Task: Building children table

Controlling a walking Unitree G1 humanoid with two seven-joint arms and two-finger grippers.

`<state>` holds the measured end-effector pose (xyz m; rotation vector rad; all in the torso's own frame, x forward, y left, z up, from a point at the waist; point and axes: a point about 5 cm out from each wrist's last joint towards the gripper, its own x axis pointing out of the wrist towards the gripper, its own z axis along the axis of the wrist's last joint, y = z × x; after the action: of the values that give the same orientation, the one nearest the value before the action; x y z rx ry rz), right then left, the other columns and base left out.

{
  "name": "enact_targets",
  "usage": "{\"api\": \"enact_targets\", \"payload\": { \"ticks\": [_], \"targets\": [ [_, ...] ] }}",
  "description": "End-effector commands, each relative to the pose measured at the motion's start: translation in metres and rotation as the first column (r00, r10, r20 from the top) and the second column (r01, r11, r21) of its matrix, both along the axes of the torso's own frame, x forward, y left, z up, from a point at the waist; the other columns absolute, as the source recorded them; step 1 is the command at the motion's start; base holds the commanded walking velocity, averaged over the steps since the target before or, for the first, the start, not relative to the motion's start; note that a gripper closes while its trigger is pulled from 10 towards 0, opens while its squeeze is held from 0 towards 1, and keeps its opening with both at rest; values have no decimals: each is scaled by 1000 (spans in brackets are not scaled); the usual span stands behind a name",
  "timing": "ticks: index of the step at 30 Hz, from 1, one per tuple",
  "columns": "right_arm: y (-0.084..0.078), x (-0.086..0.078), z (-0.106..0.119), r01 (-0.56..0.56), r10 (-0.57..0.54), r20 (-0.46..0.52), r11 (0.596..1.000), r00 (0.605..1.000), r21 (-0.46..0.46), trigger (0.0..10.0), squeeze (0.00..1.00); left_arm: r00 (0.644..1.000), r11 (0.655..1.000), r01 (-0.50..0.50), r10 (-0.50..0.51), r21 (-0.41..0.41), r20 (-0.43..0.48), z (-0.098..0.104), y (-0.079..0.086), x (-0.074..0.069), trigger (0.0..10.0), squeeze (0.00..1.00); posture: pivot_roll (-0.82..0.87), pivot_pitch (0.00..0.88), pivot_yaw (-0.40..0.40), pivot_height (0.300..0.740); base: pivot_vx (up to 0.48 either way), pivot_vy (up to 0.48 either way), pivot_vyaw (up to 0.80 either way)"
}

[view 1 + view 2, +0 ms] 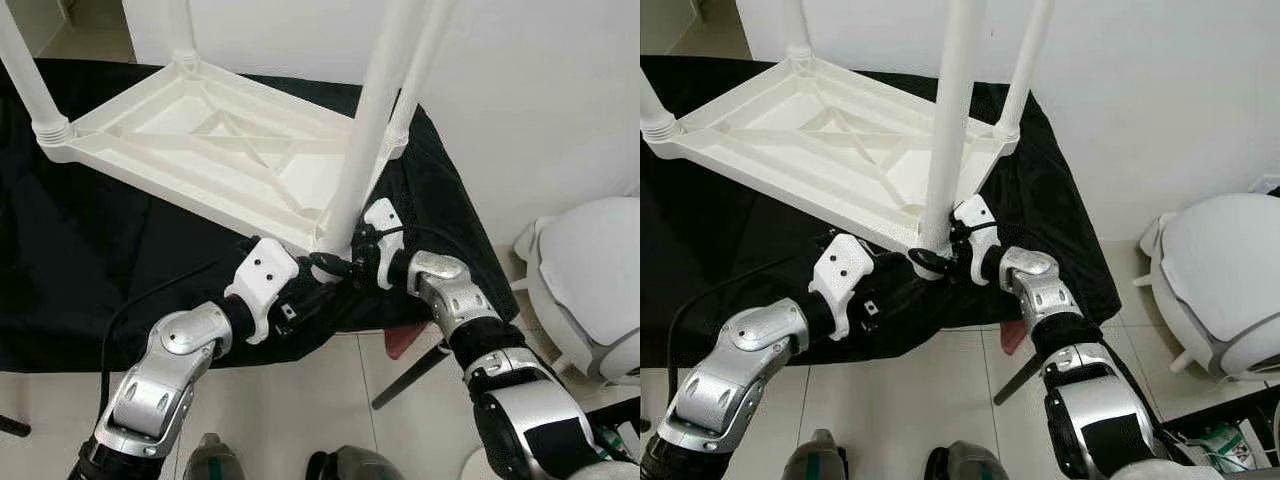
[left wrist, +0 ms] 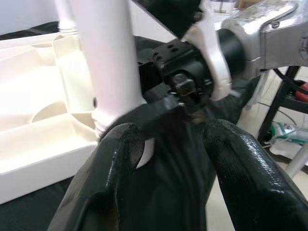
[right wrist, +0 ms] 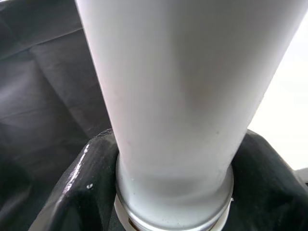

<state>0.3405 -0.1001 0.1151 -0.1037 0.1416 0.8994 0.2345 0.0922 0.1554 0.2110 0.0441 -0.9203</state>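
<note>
A white plastic children's table (image 1: 200,150) lies upside down on a black cloth, its legs pointing up. The near corner leg (image 1: 365,130) stands in its socket at the table's front right corner. My right gripper (image 1: 348,255) is shut on the base of this leg; the right wrist view shows the leg (image 3: 168,96) between the two black fingers (image 3: 79,183). My left gripper (image 1: 322,272) comes in from the left, just below the same corner. It stands open in the left wrist view (image 2: 175,139), with black cloth between its fingers and the leg (image 2: 106,57) beside one finger.
Other legs rise at the far left (image 1: 20,70), back (image 1: 183,30) and right (image 1: 425,60) corners. The black cloth (image 1: 80,260) drapes over the front edge. A white rounded object (image 1: 590,290) stands on the tiled floor at the right. A dark bar (image 1: 410,375) slants below the cloth.
</note>
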Motion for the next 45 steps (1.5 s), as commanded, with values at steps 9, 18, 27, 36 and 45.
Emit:
{"api": "enact_targets", "payload": {
  "ticks": [9, 18, 27, 36, 45],
  "targets": [
    [9, -12, 13, 626, -631, 18, 772, 775, 114, 10000, 0, 1000, 1000, -28, 28, -1, 11, 1, -3, 2, 10000, 0, 58, 6, -98, 740, 0, 0, 0],
    [18, -16, 15, 608, -613, 15, 786, 790, 116, 10000, 0, 1000, 1000, -20, 20, 2, 9, 1, -3, 2, 10000, 0, 60, 6, -94, 740, 0, 0, 0],
    [22, -22, 28, 500, -508, -7, 847, 862, 181, 10000, 1000, 1000, 1000, -21, 21, 4, 7, 0, -3, 0, 10000, 0, 64, 0, -97, 740, 0, 0, 0],
    [4, -22, 39, 195, -210, 95, 970, 973, 144, 10000, 0, 1000, 1000, -14, 14, 3, 5, 0, -4, -1, 10000, 0, 58, 0, -94, 740, 0, 0, 0],
    [-12, -15, 37, -66, 63, 125, 998, 990, 19, 10000, 0, 1000, 1000, -9, 9, 7, 8, 1, -3, 1, 10000, 0, 55, 0, -83, 740, 0, 0, 0]
  ]
}}
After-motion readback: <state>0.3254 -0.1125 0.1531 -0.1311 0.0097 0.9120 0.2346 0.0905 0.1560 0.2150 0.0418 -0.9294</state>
